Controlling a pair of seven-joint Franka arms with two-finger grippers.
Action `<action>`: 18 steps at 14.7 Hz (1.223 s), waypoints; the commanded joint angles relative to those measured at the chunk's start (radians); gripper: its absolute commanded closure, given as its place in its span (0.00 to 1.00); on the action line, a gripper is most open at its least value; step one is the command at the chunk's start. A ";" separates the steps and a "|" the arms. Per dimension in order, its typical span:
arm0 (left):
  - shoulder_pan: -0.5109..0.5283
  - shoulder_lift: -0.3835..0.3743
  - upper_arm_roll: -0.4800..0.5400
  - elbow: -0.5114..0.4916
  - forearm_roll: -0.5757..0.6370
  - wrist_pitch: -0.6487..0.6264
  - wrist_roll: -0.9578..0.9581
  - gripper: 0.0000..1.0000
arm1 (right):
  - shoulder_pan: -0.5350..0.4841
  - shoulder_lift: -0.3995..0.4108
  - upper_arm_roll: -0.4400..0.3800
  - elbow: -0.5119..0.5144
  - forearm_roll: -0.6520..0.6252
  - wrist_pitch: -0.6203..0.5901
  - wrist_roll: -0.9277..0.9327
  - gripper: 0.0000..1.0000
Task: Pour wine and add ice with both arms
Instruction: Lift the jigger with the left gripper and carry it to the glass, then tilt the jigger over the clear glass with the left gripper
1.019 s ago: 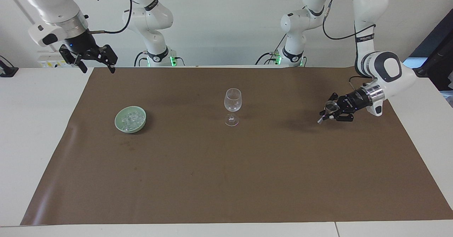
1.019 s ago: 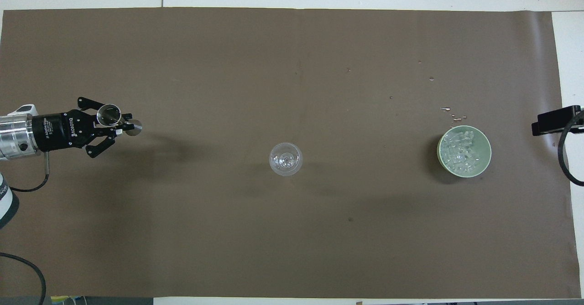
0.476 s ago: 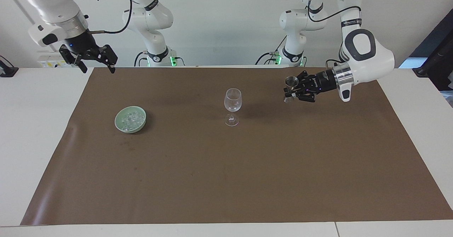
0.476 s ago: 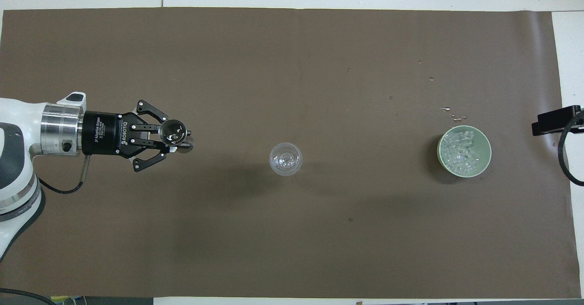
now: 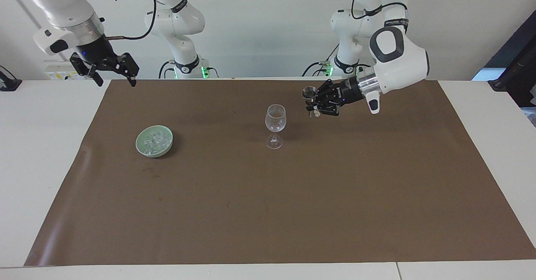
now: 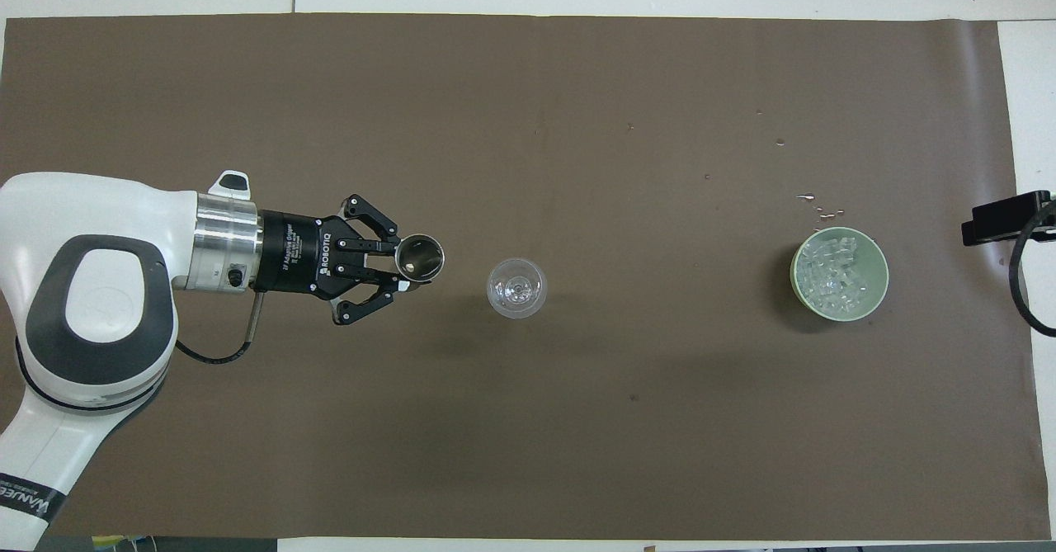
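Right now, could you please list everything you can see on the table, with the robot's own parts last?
mat: one, brown, covering the table.
glass: one, clear, upright mid-mat.
bowl: one, green, toward the right arm's end.
ice: heap, clear, in the bowl.
jigger: one, metal, held beside the glass.
drops: few, clear, on the mat by the bowl.
left gripper: black, shut on the jigger.
right gripper: black, open, waiting over the mat's edge.

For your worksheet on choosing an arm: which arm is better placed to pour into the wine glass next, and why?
Left. The left gripper holds a small metal jigger upright in the air beside the wine glass. The right gripper waits over the table's edge at its own end, holding nothing.
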 commanded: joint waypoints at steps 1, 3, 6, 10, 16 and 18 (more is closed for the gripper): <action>-0.058 -0.010 0.012 -0.012 0.084 0.080 -0.083 1.00 | -0.011 -0.009 0.005 -0.006 0.013 -0.014 0.006 0.00; -0.092 -0.007 0.012 -0.003 0.142 0.102 -0.107 1.00 | -0.010 -0.009 0.005 -0.006 0.013 -0.014 0.006 0.00; -0.170 0.002 0.012 0.001 0.285 0.193 -0.213 1.00 | -0.011 -0.009 0.005 -0.006 0.013 -0.014 0.006 0.00; -0.222 0.020 0.012 0.033 0.441 0.226 -0.316 1.00 | -0.011 -0.009 0.005 -0.006 0.013 -0.014 0.006 0.00; -0.282 0.050 0.009 0.091 0.730 0.217 -0.497 1.00 | -0.010 -0.009 0.005 -0.006 0.013 -0.014 0.006 0.00; -0.310 0.051 0.007 0.102 0.810 0.212 -0.535 1.00 | -0.013 -0.009 0.005 -0.006 0.015 -0.014 0.007 0.00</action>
